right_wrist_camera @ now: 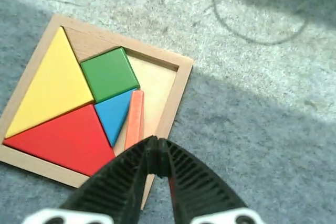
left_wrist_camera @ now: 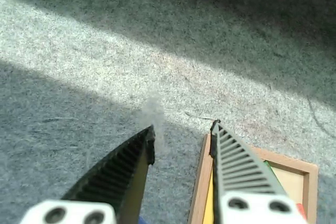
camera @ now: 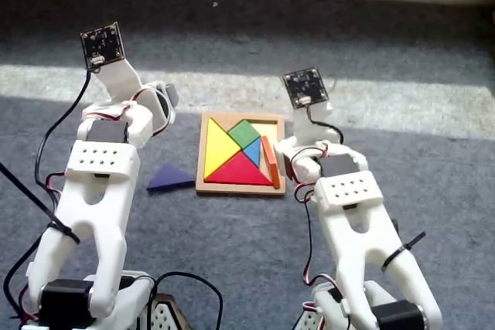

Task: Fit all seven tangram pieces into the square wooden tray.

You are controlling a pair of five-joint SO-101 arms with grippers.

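Observation:
The square wooden tray [camera: 203, 152] [right_wrist_camera: 178, 85] lies on the carpet between the arms. A yellow triangle [camera: 217, 148] [right_wrist_camera: 52, 85], a red triangle [camera: 238, 168] [right_wrist_camera: 63, 140], a green square [camera: 244, 133] [right_wrist_camera: 109, 73] and a blue triangle [camera: 253, 150] [right_wrist_camera: 114, 114] lie flat in it. An orange piece [camera: 269, 161] [right_wrist_camera: 135, 118] stands tilted on edge along the tray's right side. My right gripper [right_wrist_camera: 156, 153] [camera: 285, 163] is shut right beside the orange piece's near end. A purple triangle [camera: 168, 178] lies on the carpet left of the tray. My left gripper [left_wrist_camera: 182, 132] [camera: 170, 100] hangs open over the carpet by the tray's far left corner [left_wrist_camera: 202, 177].
Grey carpet [camera: 232, 253] covers the whole surface, with a bright sunlit band [camera: 232, 90] behind the tray. A thin cable [right_wrist_camera: 252, 30] lies on the carpet beyond the tray. A bare strip of tray floor [right_wrist_camera: 155, 85] shows beside the green square.

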